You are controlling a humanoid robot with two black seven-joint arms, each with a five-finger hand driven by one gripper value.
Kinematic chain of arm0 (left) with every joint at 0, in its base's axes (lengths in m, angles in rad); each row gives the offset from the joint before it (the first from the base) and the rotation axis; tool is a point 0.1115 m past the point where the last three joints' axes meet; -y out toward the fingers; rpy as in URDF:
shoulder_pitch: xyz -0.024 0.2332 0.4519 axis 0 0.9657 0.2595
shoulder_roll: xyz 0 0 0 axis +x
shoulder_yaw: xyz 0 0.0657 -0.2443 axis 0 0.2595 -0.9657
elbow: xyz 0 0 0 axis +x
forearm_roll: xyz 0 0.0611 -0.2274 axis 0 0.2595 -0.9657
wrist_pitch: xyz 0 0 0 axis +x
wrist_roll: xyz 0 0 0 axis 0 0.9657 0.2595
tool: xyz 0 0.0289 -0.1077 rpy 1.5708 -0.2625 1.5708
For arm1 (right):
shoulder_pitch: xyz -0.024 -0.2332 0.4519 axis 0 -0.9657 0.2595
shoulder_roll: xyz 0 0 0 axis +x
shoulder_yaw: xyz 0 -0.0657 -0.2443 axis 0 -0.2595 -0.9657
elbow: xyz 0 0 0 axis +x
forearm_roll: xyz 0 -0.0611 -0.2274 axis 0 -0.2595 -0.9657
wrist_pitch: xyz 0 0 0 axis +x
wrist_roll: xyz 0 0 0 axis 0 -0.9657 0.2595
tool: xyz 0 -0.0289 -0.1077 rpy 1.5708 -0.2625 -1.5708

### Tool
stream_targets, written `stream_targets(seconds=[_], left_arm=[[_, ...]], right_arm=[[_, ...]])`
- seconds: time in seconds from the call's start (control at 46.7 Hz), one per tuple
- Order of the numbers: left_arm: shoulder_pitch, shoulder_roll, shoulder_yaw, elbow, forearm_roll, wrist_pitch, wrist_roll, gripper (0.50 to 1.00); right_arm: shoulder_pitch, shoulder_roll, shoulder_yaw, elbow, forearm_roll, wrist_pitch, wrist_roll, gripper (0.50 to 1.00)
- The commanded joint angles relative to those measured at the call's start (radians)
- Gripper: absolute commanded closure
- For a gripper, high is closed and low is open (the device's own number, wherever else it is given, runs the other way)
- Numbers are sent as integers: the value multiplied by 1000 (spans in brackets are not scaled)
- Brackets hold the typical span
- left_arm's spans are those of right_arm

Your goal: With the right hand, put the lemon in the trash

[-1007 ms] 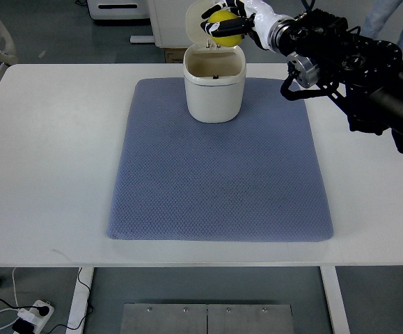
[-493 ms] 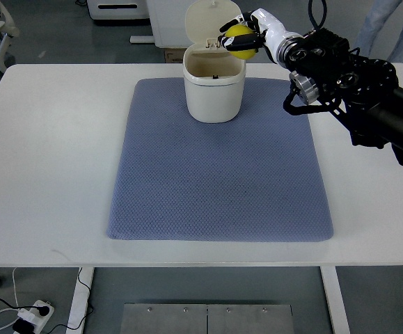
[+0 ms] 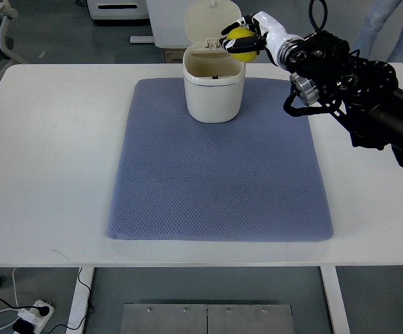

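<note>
A cream trash can [image 3: 214, 89] stands at the far edge of the blue mat [image 3: 218, 163], its lid [image 3: 210, 21] tipped up and open behind it. My right hand [image 3: 246, 38] comes in from the right and is shut on a yellow lemon [image 3: 242, 44]. It holds the lemon in the air just above the can's right rim. The can's inside looks empty from here. The left arm is out of view.
The mat lies on a white table [image 3: 48, 160]. My black right arm [image 3: 361, 87] stretches over the table's far right corner. Beyond the table are a white cabinet [image 3: 117, 8], a chair at far left, and a person's legs [image 3: 389, 24] at top right.
My right hand with the lemon moved from in front of the lid, above the can's opening, to the right, over the can's right rim. It barely moved in the last half second.
</note>
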State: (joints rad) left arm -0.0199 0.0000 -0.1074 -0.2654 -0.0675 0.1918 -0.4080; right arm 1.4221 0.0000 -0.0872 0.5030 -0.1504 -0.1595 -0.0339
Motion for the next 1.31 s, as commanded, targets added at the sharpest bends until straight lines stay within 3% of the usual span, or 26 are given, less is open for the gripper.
stream_targets(seconds=[0.0, 0.257, 0.386, 0.814, 0.986, 1.286], left_arm=[[0, 0, 0, 0, 0, 0, 0, 500], [0, 0, 0, 0, 0, 0, 0, 500], [0, 0, 0, 0, 0, 0, 0, 500], [0, 0, 0, 0, 0, 0, 0, 500], [0, 0, 0, 0, 0, 0, 0, 500], [0, 0, 0, 0, 0, 0, 0, 500]], right_arm=[[-3, 0, 0, 2, 0, 1, 0, 984], [-11, 0, 0, 5, 2, 1, 2, 775], [-9, 0, 0, 5, 2, 1, 0, 729], [1, 0, 0, 9, 2, 5, -8, 712], [0, 0, 4, 20, 3, 21, -9, 668], [-8, -28, 9, 152, 5, 25, -18, 590]])
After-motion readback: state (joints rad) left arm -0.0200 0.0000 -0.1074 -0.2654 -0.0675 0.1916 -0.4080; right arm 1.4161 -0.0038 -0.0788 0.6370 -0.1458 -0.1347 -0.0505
